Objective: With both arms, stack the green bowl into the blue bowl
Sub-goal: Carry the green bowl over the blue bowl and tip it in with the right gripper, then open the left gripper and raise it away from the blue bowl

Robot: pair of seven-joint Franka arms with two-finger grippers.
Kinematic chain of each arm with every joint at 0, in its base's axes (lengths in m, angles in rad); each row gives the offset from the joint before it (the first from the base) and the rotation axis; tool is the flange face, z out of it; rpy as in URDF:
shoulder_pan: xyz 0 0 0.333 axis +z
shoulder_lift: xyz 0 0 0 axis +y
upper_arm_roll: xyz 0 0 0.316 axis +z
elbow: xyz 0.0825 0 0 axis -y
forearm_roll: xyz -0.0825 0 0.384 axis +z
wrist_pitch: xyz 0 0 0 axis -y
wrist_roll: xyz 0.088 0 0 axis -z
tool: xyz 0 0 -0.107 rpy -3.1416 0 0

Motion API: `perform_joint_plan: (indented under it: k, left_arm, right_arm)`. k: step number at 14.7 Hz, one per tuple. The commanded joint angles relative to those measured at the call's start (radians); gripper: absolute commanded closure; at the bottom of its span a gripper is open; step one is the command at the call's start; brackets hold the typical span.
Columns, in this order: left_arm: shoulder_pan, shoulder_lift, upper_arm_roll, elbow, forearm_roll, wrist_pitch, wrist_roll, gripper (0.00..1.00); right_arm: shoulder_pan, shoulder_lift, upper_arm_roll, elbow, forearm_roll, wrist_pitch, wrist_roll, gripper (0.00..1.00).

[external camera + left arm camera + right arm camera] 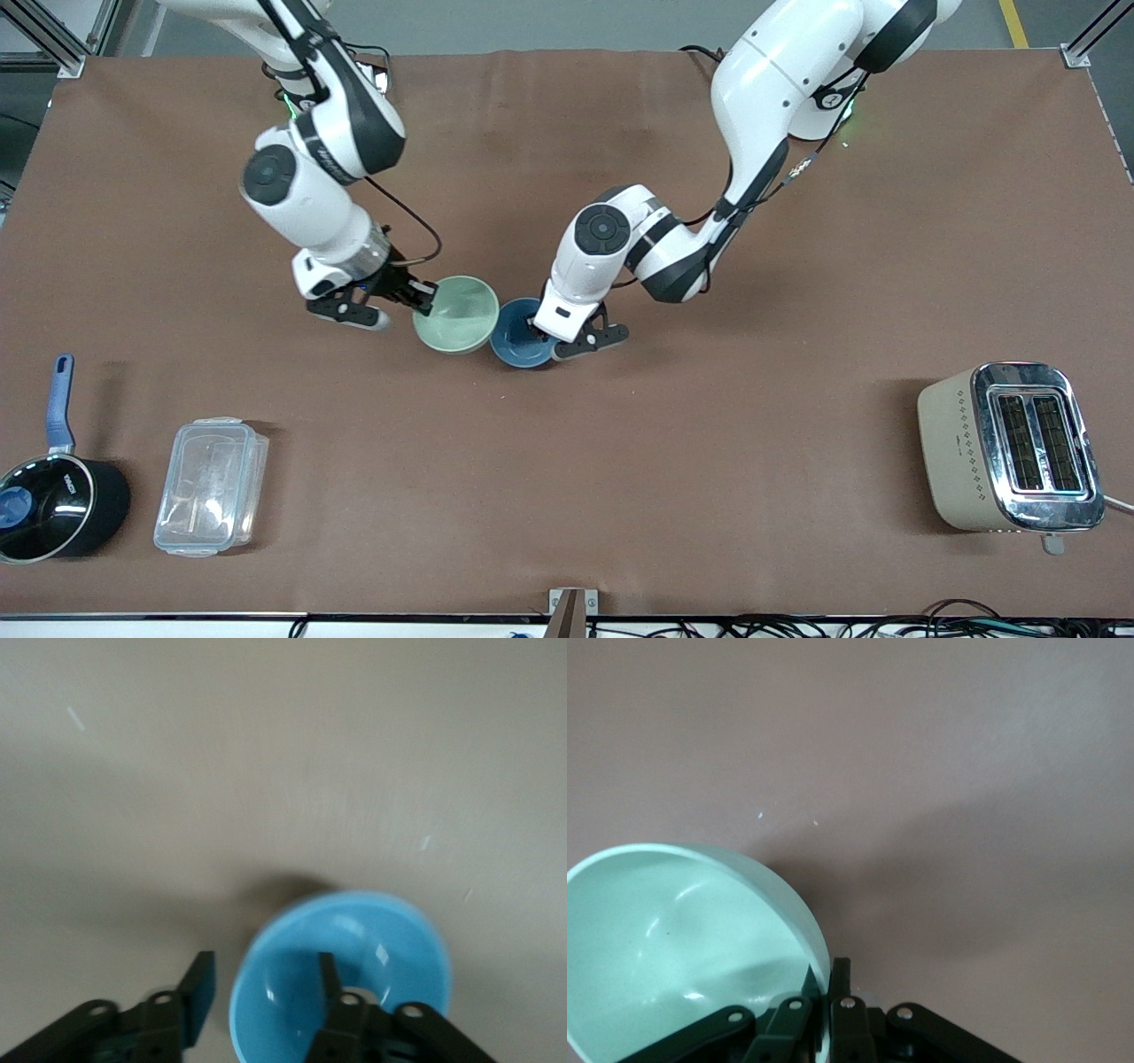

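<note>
Green bowl [456, 314] we pinch by its rim in our right gripper [423, 297]; our left gripper [542, 334] straddles the blue bowl [523, 344] rim, fingers spread.

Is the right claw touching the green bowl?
Touching. In the right wrist view, the right claw has its fingers pinched on the rim of the small round glossy pale-green bowl, one inside and one outside.
</note>
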Motion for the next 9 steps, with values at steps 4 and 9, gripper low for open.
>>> perform_joint_plan:
  k: [4, 9]
  left_arm:
    - [0.198, -0.250, 0.045, 0.062, 0.020, -0.326, 0.283, 0.00]
    - [0.412, -0.406, 0.043, 0.062, 0.020, -0.461, 0.595, 0.00]
  right_arm:
    - [0.009, 0.179, 0.098, 0.119, -0.225, -0.005, 0.260, 0.99]
    - [0.017, 0.331, 0.134, 0.200, -0.463, -0.005, 0.507, 0.98]
